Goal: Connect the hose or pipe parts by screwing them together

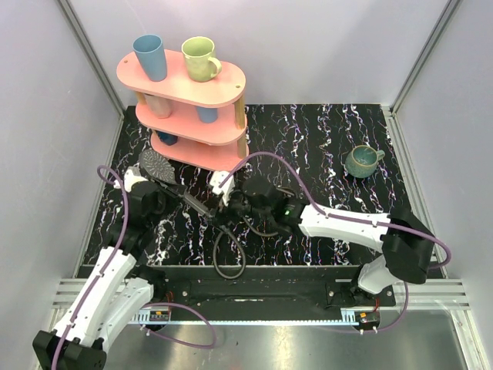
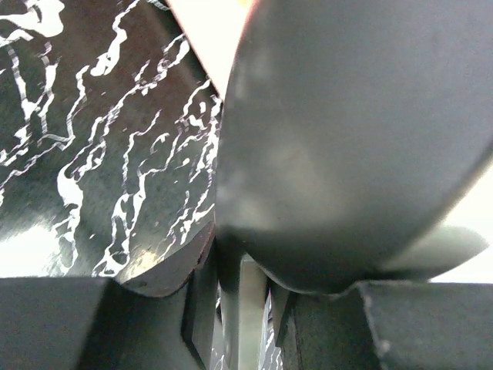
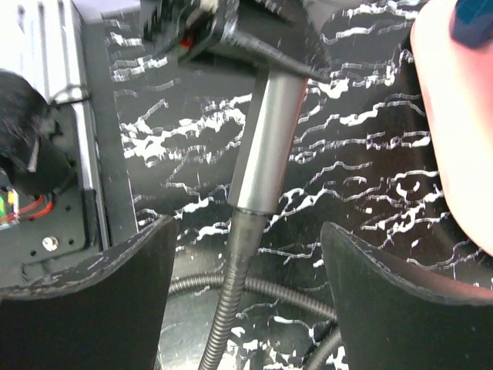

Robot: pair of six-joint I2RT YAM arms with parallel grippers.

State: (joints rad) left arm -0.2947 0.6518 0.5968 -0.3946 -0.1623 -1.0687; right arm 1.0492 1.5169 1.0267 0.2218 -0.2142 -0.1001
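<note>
While the shower head (image 1: pixel 154 163) is being clamped steady by the left end effector (image 2: pixel 239 301), the hose (image 3: pixel 219 324) is being straddled by the wide-open, empty right end effector (image 3: pixel 246 231), seemingly for twisting.

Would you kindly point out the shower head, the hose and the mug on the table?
shower head (image 1: pixel 155 163): top view, round dotted face
hose (image 3: pixel 223 308): right wrist view, below the handle
mug (image 1: pixel 360 161): top view, body

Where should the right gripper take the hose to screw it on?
Best grip the hose at its straight end just below the shower head handle, closing the open right gripper from both sides; that end runs in line with the handle, lower down it curves.
</note>
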